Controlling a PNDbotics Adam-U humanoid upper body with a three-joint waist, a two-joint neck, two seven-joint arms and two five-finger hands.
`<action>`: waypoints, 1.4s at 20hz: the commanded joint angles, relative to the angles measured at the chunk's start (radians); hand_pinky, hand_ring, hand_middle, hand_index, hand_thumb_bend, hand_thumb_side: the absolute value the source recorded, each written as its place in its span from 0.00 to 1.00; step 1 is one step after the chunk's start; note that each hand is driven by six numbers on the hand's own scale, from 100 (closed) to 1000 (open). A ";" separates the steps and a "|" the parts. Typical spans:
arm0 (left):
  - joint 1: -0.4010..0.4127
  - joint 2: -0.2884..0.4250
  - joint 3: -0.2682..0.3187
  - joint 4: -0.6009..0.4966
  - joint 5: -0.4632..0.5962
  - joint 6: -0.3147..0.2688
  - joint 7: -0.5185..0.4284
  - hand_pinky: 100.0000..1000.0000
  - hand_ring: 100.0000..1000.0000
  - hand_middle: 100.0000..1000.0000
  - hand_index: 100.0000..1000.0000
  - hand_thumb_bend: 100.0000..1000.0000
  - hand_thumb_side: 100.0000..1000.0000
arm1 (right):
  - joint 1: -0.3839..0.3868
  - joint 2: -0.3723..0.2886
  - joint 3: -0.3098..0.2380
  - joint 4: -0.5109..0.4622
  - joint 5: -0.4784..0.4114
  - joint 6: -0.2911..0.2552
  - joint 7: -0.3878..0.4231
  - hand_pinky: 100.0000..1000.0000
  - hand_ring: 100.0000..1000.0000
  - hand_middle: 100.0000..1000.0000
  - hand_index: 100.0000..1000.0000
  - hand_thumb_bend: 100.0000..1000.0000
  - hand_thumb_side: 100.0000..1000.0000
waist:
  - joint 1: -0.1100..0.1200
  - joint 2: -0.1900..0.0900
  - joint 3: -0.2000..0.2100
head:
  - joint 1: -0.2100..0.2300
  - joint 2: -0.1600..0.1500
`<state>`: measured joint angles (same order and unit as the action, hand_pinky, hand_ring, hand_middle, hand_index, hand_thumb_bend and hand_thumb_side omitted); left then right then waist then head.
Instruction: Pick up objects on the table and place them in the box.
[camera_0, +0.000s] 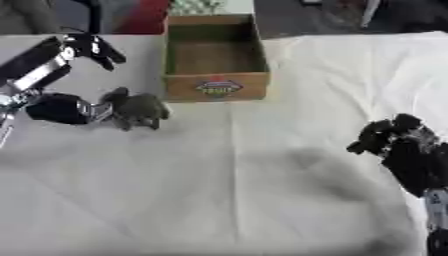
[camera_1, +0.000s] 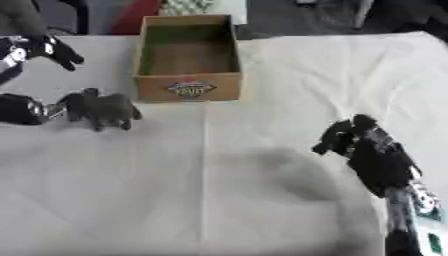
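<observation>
Reaching along the white table (camera_0: 262, 200) from our left, we have our left hand (camera_0: 136, 111) low over the cloth, to the left of the cardboard box (camera_0: 214, 57). We judge this to be the picking step, or the start of a carry: the grey shape at the end of the arm is a toy elephant, and whether our fingers are closed on it we cannot tell. The box looks empty inside. If something is held, the next move calls for lifting up and over the near wall, then letting go above the box floor. Our right hand (camera_1: 363, 150) hangs idle at the lower right, its fingers curled and holding nothing.
</observation>
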<state>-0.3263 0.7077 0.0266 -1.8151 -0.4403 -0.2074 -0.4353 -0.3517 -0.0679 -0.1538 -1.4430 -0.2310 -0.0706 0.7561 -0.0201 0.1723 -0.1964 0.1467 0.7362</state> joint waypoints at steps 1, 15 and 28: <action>-0.034 0.053 -0.023 0.024 -0.046 -0.026 -0.013 0.74 0.64 0.66 0.76 0.35 0.28 | -0.011 -0.022 0.000 -0.012 -0.003 -0.002 0.003 0.60 0.45 0.49 0.59 0.00 0.84 | 0.004 -0.016 -0.002 | 0.001 -0.007; -0.159 0.033 -0.123 0.217 -0.178 -0.069 -0.005 0.73 0.65 0.67 0.78 0.40 0.31 | -0.009 -0.022 0.004 -0.008 -0.003 -0.003 0.006 0.60 0.45 0.48 0.59 0.00 0.84 | 0.002 -0.017 -0.006 | 0.006 -0.005; -0.238 -0.027 -0.200 0.389 -0.338 -0.115 0.028 0.71 0.64 0.66 0.77 0.46 0.32 | -0.009 -0.021 0.007 -0.006 -0.002 -0.004 0.009 0.61 0.46 0.48 0.59 0.00 0.85 | 0.000 -0.015 -0.008 | 0.011 -0.004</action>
<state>-0.5441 0.6661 -0.1741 -1.4267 -0.7644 -0.3143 -0.4109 -0.3511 -0.0684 -0.1473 -1.4370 -0.2308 -0.0741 0.7617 -0.0212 0.1719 -0.2037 0.1558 0.7364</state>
